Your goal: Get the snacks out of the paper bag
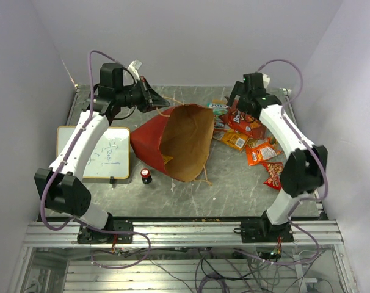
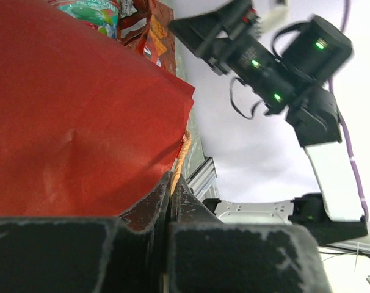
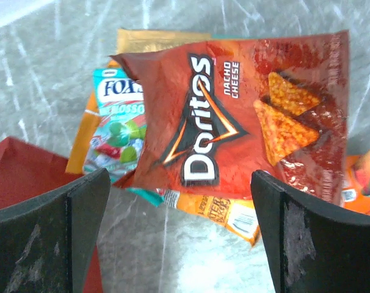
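The white board [image 1: 102,152] with writing lay flat on the surface [image 1: 234,189], below and to the left of the left end effector [image 1: 162,102]. That end effector was clenched. In its wrist view the two fingers [image 2: 142,210] met with no gap, pinching the cord handle of the paper bag [image 1: 147,139]. The twisted cord handle [image 2: 184,152] rose from just where they met. The bag lay on its side, spreading down and to the right from the grasp. Its wide mouth was turned to the right and showed the brown kraft inside. A small red-and-black cylinder [image 1: 146,176] stood just beside the bag's lower left corner, well below the left end effector.

The snacks [image 1: 249,137] lay outside the bag, scattered on the surface to the right of its mouth, under and below the right end effector [image 1: 236,113]. That end effector was released, its fingers [image 3: 81,232] spread wide above the packets. Between them lay a red Doritos Nacho Cheese bag [image 3: 234,122]. It overlapped a teal Fox's packet [image 3: 115,128] on the side of the finger at the left of the wrist view. A gold packet [image 3: 154,39] lay beyond, and an orange packet [image 3: 218,210] poked out from under the Doritos bag's near edge. A red corner of the paper bag showed beside that same finger. An orange chip bag [image 1: 261,151] and a small red packet [image 1: 274,176] lay farther from the right end effector, toward its arm's base.
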You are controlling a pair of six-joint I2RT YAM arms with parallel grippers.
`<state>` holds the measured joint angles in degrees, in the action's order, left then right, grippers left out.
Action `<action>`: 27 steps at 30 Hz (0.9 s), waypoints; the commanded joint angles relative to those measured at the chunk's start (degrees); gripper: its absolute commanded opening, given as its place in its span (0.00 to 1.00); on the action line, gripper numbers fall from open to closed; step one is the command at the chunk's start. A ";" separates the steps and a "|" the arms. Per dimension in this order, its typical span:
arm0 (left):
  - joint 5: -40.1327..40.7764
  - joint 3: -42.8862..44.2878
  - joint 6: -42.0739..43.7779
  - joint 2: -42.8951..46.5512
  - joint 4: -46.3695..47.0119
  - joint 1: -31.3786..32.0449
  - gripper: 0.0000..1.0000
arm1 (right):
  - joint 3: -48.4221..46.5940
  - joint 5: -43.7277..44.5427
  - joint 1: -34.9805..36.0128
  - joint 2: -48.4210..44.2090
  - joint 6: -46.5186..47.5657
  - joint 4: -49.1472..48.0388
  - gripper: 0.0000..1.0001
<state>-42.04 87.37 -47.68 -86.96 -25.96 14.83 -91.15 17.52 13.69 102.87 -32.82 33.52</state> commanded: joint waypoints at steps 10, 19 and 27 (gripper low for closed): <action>4.89 9.89 5.77 -4.29 -3.63 0.12 0.07 | 23.13 -30.43 5.02 -22.97 17.22 -17.25 0.89; 8.77 22.49 12.32 -9.48 -6.91 0.73 0.07 | 29.93 -23.34 18.90 -20.30 0.87 -20.80 0.84; 7.59 30.06 14.74 -12.64 -6.96 4.25 0.07 | 31.17 -20.87 21.35 -18.53 -4.14 -22.72 0.76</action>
<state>-34.00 112.92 -35.66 -98.87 -33.43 17.34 -60.51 -5.43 34.63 83.79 -33.28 13.34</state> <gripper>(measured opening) 0.077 0.763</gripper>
